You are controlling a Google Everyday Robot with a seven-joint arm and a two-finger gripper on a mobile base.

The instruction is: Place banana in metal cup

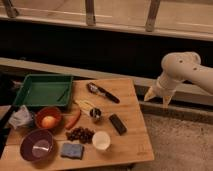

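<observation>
The pale yellow banana (85,104) lies on the wooden table (131,140), just left of the small shiny metal cup (95,114), which stands upright near the table's middle. My gripper (158,98) hangs off the table's right edge, above the floor and far right of both. Its two cream fingers (166,100) point down, apart, with nothing between them.
A green tray (44,90) sits at the back left. A red bowl with an orange (48,120), a purple bowl (36,145), a red pepper (73,120), grapes (80,134), a blue sponge (72,150), a white cup (101,140), a black block (118,124) and a black-handled tool (103,92) surround the cup.
</observation>
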